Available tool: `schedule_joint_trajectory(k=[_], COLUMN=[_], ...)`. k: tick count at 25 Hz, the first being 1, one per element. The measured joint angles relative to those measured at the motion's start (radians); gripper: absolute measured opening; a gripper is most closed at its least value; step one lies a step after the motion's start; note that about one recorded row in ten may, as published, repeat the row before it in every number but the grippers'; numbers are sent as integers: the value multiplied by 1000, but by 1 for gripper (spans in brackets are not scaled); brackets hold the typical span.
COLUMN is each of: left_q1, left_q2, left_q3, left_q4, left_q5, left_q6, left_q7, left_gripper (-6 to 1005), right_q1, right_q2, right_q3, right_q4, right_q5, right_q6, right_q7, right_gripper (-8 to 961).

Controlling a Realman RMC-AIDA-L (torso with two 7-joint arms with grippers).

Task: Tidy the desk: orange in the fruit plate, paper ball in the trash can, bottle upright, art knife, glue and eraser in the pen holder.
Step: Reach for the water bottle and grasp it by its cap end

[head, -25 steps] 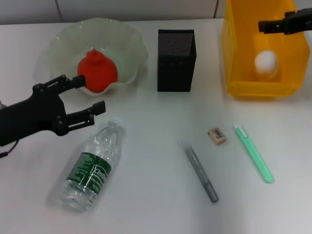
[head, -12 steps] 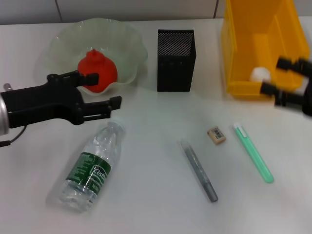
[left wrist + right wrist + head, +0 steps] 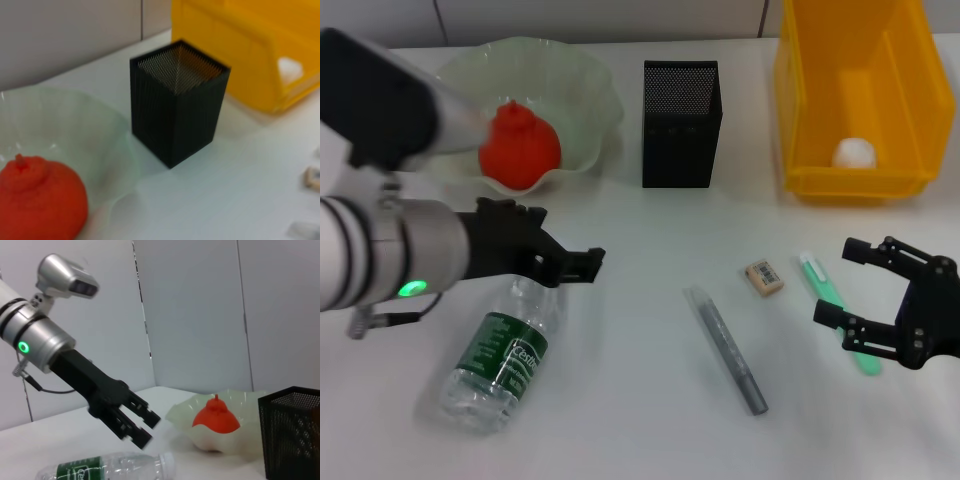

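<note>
Left gripper (image 3: 582, 262) hovers, fingers apart, empty — bottle (image 3: 506, 346) lies on its side at its 7 o'clock.

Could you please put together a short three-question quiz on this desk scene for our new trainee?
1. True or false: the bottle stands upright.
2. Which container holds the paper ball? A) fruit plate B) pen holder C) trash can
3. Fill in: the orange lies in the ____.

Key:
1. False; it lies on its side below the left end effector.
2. C.
3. Fruit plate. The right end effector is open over the green art knife.
</note>
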State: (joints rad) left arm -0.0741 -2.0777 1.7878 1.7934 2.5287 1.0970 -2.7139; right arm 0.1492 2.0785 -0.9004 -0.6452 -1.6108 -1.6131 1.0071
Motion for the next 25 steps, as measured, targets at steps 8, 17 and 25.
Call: schedule_joint_trajectory(k=[8, 17, 25], left_q1=[-108, -166, -206], left_q2=[-2, -3, -2], left_q3=[96, 84, 74], left_q4=[-117, -241, -288], left_q5=[196, 196, 174], left_q6=[-52, -77, -69], left_q7=[-161, -164, -164], left_gripper=[825, 825, 824], right_q1=[22, 23, 24], right_q2=[1, 3, 1], right_q3=[-1, -5, -4], right_q4=[20, 22, 24], right_q5=[-33, -34, -34], right_q6=[23, 38, 43], right_q7=[-3, 4, 23], right_gripper=[848, 848, 848])
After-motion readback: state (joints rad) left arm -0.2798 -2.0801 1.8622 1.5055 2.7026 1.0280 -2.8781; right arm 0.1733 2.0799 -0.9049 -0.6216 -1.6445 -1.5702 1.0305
